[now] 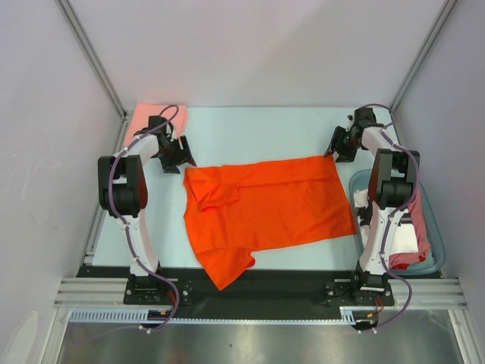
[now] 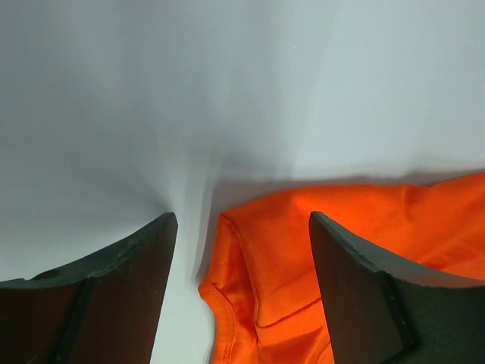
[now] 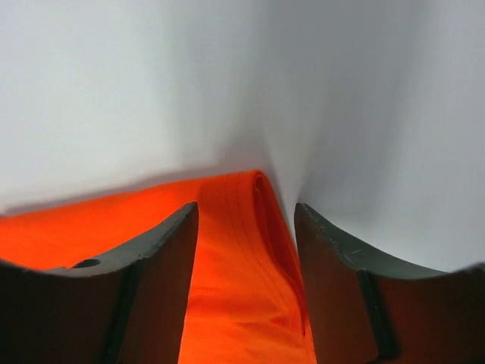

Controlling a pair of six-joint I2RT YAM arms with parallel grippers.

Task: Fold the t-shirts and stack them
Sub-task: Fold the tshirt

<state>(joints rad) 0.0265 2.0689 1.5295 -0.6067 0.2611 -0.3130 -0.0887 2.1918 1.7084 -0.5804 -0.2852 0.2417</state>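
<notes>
The top view alone shows the whole layout: the orange t-shirt (image 1: 265,208) lies flat in the middle of the pale table (image 1: 250,129), its long axis running left to right, 1 sleeve poking out at its near left corner toward the arm bases and its straight edge at the right; a folded pink shirt (image 1: 148,117) sits beyond the t-shirt's far left corner, and a bin (image 1: 438,254) holding more clothes stands just off its right edge; bare table lies all along the t-shirt's far side. The left gripper (image 1: 176,155) hangs at the t-shirt's far left corner, the right gripper (image 1: 339,145) at its far right corner. The wrist views show the fingers up close: the left gripper (image 2: 242,215) has its 2 fingers spread wide over the t-shirt's (image 2: 394,220) rumpled corner edge; the right gripper (image 3: 246,205) is likewise spread, straddling a doubled-over edge of the t-shirt (image 3: 235,288); neither clamps the cloth.
</notes>
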